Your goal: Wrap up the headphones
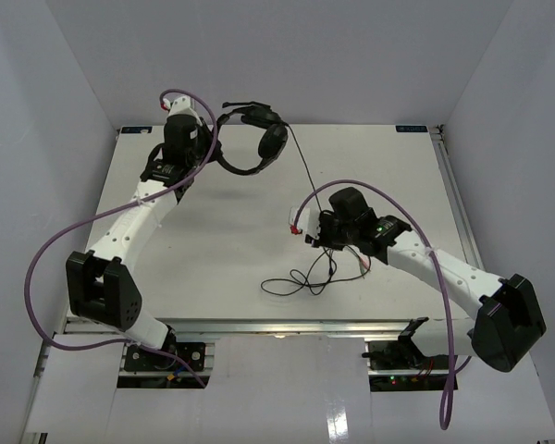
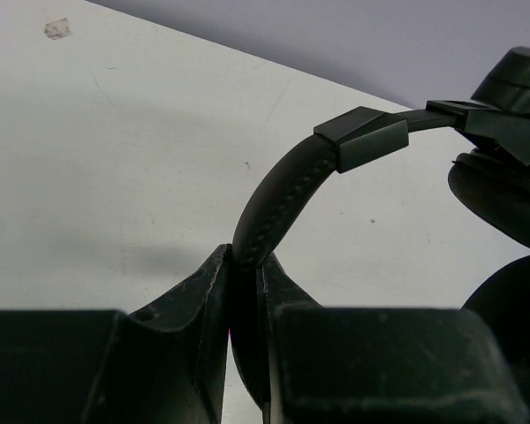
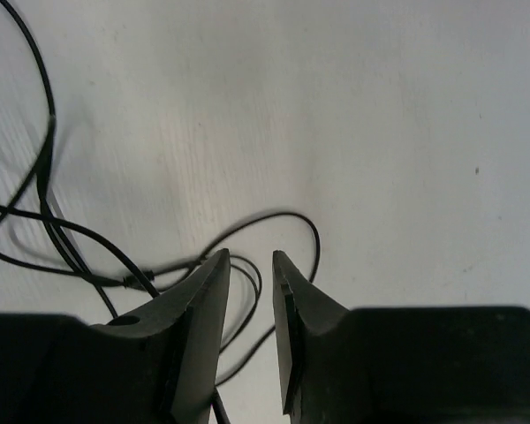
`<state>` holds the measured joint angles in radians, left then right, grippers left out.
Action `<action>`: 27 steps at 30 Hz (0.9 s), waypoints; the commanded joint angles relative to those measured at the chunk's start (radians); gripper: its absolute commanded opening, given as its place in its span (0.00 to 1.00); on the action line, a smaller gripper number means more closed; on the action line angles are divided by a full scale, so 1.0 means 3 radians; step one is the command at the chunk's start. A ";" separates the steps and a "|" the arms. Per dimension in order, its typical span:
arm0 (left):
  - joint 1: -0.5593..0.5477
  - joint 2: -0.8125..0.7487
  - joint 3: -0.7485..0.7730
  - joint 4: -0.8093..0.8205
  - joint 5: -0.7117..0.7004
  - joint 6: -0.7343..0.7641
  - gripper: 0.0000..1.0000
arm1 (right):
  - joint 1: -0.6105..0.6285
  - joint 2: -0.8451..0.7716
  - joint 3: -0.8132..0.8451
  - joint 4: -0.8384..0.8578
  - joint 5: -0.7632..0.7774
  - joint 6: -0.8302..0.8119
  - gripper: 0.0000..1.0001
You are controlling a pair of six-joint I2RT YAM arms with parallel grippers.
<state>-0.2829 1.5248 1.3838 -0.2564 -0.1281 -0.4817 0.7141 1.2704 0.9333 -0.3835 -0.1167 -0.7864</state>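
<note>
Wrapping is barely getting going. The left gripper (image 2: 244, 256) is clamping the headband, holding the headphones (image 1: 274, 141) up around 11 o'clock on the table (image 1: 213, 240). The right gripper (image 3: 250, 258) is hovering mid-table, jaws slightly apart, gripping nothing, just above the loose cord (image 3: 287, 213) loops. Next it's needing to pinch that cord. The plug end is getting lost in the tangle.
</note>
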 commanded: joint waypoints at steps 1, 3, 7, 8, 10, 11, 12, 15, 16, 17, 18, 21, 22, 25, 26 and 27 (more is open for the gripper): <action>-0.0003 -0.0264 -0.0217 0.0315 -0.0355 0.0092 0.00 | -0.0407 -0.0172 0.0363 -0.0589 -0.0324 -0.0296 0.08; 0.0000 -0.0335 -0.0310 0.0369 -0.0289 0.0023 0.00 | -0.0574 -0.0106 0.0419 -0.0931 -0.1442 -0.0349 0.08; -0.0003 -0.0633 -0.0415 0.0409 -0.0161 -0.0135 0.00 | -0.0744 0.0250 0.0503 -0.1510 -0.3215 -0.0737 0.16; -0.0003 -0.0710 -0.0471 0.0423 -0.0125 -0.0166 0.00 | -0.0744 0.0378 0.0527 -0.1603 -0.3392 -0.0741 0.18; -0.0003 -0.1047 -0.0581 0.0459 -0.0063 -0.0232 0.00 | -0.0744 0.0616 0.0655 -0.1731 -0.3683 -0.0761 0.18; -0.0003 -0.1158 -0.0627 0.0474 -0.0027 -0.0246 0.00 | -0.0744 0.0735 0.0725 -0.1802 -0.3697 -0.0792 0.18; -0.0003 -0.1265 -0.0672 0.0486 0.0011 -0.0251 0.00 | -0.0744 0.0912 0.0790 -0.1860 -0.3667 -0.0785 0.17; -0.0003 -0.1658 -0.0761 0.0438 0.0169 -0.0229 0.00 | -0.0753 0.1137 0.0935 -0.1852 -0.3515 -0.0825 0.16; -0.0003 -0.1751 -0.0758 0.0385 0.0198 -0.0206 0.00 | -0.0754 0.1179 0.0962 -0.1853 -0.3509 -0.0849 0.16; -0.0003 -0.1828 -0.0748 0.0327 0.0210 -0.0187 0.00 | -0.0754 0.1217 0.0991 -0.1855 -0.3520 -0.0869 0.16; -0.0003 -0.1868 -0.0726 0.0290 0.0199 -0.0176 0.00 | -0.0754 0.1250 0.1020 -0.1852 -0.3535 -0.0888 0.16; 0.0000 -0.2072 -0.0742 0.0133 0.0163 -0.0163 0.00 | -0.0760 0.1321 0.1129 -0.1838 -0.3538 -0.0878 0.18; 0.0002 -0.2126 -0.0770 0.0092 0.0146 -0.0163 0.00 | -0.0767 0.1347 0.1174 -0.1831 -0.3527 -0.0863 0.18; -0.0003 -0.2271 -0.0905 -0.0032 0.0064 -0.0163 0.00 | -0.0857 0.1386 0.1317 -0.1831 -0.3621 -0.0837 0.23; -0.0001 -0.2312 -0.0964 -0.0073 0.0031 -0.0163 0.00 | -0.0887 0.1383 0.1354 -0.1832 -0.3643 -0.0849 0.26; 0.0002 -0.2342 -0.1042 -0.0106 -0.0011 -0.0163 0.00 | -0.0905 0.1372 0.1375 -0.1835 -0.3658 -0.0872 0.30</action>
<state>-0.2901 0.8713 1.1224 -0.2706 -0.0886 -0.4838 0.4812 1.6690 1.2919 -0.8934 -1.1631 -1.0367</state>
